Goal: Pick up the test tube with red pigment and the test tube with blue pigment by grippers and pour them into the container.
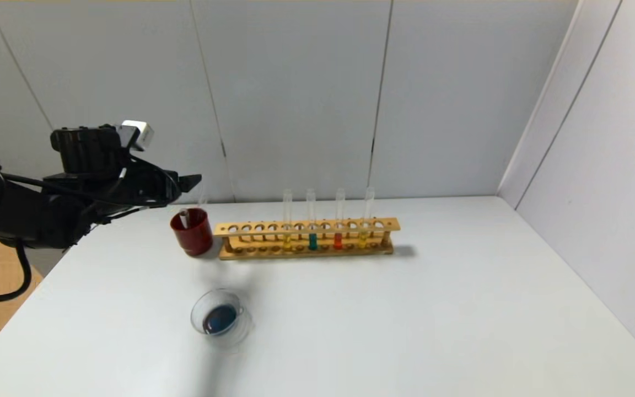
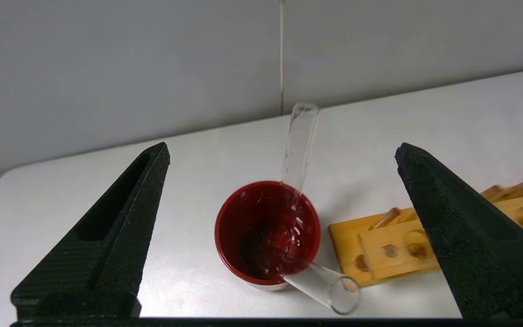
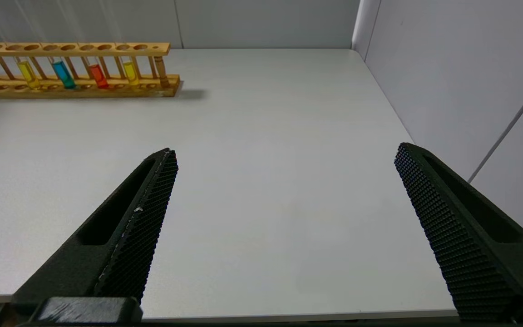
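My left gripper (image 1: 189, 183) is open and empty, hovering above and in front of the dark red cup (image 1: 192, 232). In the left wrist view the gripper (image 2: 283, 150) looks down into the cup (image 2: 243, 254), which holds two empty clear tubes (image 2: 298, 145). The red-pigment tube (image 1: 338, 240) and the blue-pigment tube (image 1: 312, 241) stand upright in the wooden rack (image 1: 306, 226). Both show in the right wrist view, red (image 3: 98, 75) and blue (image 3: 63, 74). The glass container (image 1: 219, 318) sits near the front and holds dark blue liquid. My right gripper (image 3: 285, 150) is open and empty over bare table, out of the head view.
Two yellow-liquid tubes (image 1: 287, 241) flank the coloured ones in the rack. The rack's near end (image 2: 393, 245) lies beside the cup. Grey walls close the back and the right side of the white table (image 1: 461, 309).
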`<action>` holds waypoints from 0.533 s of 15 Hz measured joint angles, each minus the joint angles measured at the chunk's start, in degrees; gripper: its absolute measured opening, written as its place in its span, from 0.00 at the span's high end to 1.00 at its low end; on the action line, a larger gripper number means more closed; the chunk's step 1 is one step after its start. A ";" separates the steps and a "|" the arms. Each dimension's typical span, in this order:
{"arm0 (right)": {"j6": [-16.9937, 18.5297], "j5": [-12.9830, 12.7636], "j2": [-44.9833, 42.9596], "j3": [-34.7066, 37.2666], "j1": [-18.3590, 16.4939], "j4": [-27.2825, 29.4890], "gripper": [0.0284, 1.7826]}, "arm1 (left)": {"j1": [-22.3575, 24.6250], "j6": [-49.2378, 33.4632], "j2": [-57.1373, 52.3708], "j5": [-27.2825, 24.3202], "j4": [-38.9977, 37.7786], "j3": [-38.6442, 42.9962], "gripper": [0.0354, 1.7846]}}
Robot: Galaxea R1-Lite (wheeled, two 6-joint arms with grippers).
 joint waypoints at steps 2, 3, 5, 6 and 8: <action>0.00 -0.02 0.00 0.00 0.02 0.00 0.02 | -0.35 0.11 -5.60 0.00 3.57 -0.29 0.02; 0.00 0.00 0.00 0.00 0.02 0.00 0.02 | -0.61 0.15 -9.16 0.06 6.01 -0.41 0.02; 0.00 -0.02 0.00 0.00 0.00 0.00 0.02 | -1.54 0.26 -18.37 0.41 12.46 -0.40 0.02; 0.00 0.00 0.00 0.00 0.00 0.00 0.02 | -1.90 0.56 -23.43 0.80 16.12 -0.05 0.02; 0.00 0.00 0.00 0.00 0.00 0.00 0.02 | -2.40 1.13 -34.40 3.04 23.89 1.44 0.02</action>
